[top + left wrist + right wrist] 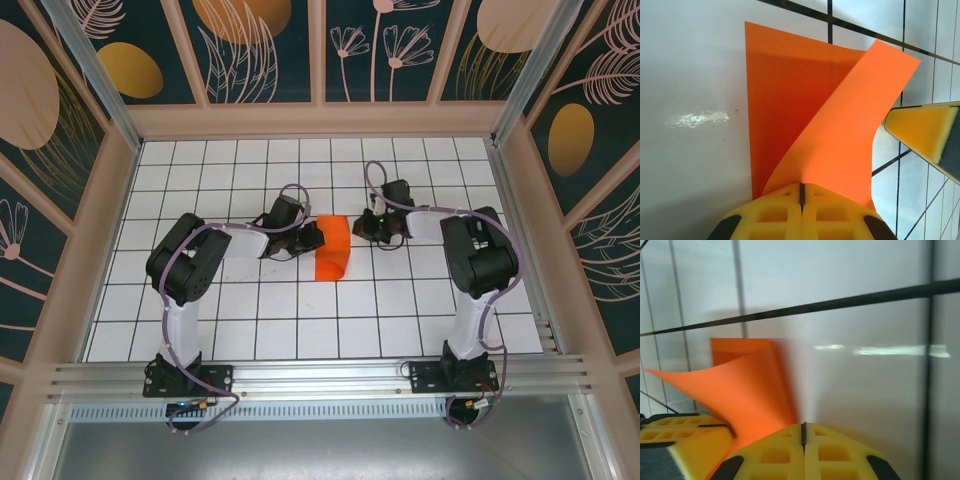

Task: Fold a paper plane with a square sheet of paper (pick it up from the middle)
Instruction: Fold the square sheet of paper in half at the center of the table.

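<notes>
a: hidden bits?
b: pinch pt on square sheet of paper (333, 255), mid table (200, 300). it's under left gripper (801, 184), jaws together on its curled flap.
a: right gripper (803, 424)?
b: pressed closed, tip just beside sheet.

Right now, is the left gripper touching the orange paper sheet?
Touching. In the left wrist view, the raised flap of the orange paper sheet runs straight into the shut tips of the left gripper, with no gap showing.
</notes>
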You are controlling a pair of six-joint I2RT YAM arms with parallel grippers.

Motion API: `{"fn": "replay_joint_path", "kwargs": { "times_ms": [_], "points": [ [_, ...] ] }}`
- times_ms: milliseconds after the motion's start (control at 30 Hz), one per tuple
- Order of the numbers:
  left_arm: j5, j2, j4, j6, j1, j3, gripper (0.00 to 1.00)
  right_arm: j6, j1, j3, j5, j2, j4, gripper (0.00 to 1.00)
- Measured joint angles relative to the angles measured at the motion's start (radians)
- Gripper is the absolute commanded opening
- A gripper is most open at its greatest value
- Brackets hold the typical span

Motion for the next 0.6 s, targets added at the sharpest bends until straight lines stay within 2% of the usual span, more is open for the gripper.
{"fn": "replay_joint_path", "kwargs": {
  "times_ms": [200,600],
  "points": [
    [0.0,0.0,0.0,0.0,0.0,0.003,0.0,0.023,0.093,0.072,0.001,0.003,0.0,0.02],
    [0.0,0.0,0.0,0.0,0.0,0.002,0.0,0.028,0.035,0.132,0.008,0.113,-0.006,0.02]
  ]
}}
